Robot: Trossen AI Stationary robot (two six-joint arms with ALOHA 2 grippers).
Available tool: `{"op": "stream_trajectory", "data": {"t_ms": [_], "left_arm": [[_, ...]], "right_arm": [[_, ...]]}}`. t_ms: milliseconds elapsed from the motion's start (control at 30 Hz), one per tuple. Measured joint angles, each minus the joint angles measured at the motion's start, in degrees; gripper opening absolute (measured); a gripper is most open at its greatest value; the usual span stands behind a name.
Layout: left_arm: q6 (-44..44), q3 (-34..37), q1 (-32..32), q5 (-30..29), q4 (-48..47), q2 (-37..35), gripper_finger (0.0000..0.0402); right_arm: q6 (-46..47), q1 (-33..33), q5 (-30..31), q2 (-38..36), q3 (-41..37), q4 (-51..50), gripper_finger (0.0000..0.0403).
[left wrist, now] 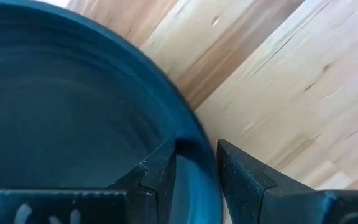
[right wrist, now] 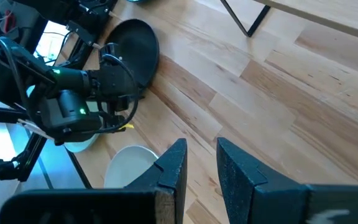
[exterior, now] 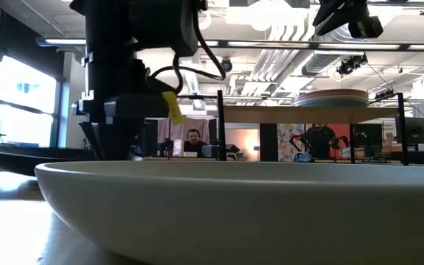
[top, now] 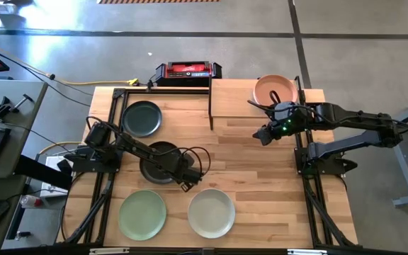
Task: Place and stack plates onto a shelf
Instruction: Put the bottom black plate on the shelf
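Observation:
A black plate [top: 160,161] lies left of the table's middle, and my left gripper [top: 187,180] is part open around its right near rim. A grey-blue plate [top: 142,118] sits beyond it. A light green plate [top: 142,213] and an off-white plate [top: 212,212] rest near the front edge; the off-white plate [exterior: 234,213] fills the low view. The shelf [top: 236,106] stands at the far right with a salmon plate [top: 275,90] on its board. My right gripper [top: 263,134] hovers off the shelf's near edge, narrowly open and empty. More plates are stacked under the salmon plate. My left gripper [left wrist: 196,152] straddles the black plate's rim [left wrist: 194,144], one finger [left wrist: 157,171] inside the bowl and the other finger [left wrist: 244,177] outside it. The fingers come from above, slanting down, across the rim. Whether the plate is off the table, I cannot tell.
A red-and-black box [top: 188,71] sits at the table's far edge, left of the shelf. The shelf's thin black posts [exterior: 220,125] stand on the table. Bare wood lies between the black plate and the shelf. A person [exterior: 192,140] sits in the room beyond.

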State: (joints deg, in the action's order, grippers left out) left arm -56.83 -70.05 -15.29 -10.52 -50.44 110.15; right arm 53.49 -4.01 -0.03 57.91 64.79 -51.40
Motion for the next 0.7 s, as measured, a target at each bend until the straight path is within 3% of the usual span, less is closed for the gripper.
{"op": "stream_trajectory", "data": {"t_ms": [167, 333, 533, 700], "left_arm": [[0.4, 0.0, -0.1, -0.1, 0.2, 0.4, 0.0094], [1.4, -0.1, -0.1, -0.4, 0.0, 0.3, 0.0058], [5.3, -0.3, -0.2, -0.1, -0.5, 0.1, 0.0015], [9.9, -2.8, -0.6, 0.3, -3.9, 0.4, 0.0005]], "right_arm": [[0.0, 0.0, 0.0, 0.0, 0.0, 0.0, 0.0066], [0.0, 0.0, 0.0, 0.0, 0.0, 0.1, 0.0066], [0.0, 0.0, 0.0, 0.0, 0.0, 0.1, 0.0066], [0.0, 0.0, 0.0, 0.0, 0.0, 0.1, 0.0066]]}}
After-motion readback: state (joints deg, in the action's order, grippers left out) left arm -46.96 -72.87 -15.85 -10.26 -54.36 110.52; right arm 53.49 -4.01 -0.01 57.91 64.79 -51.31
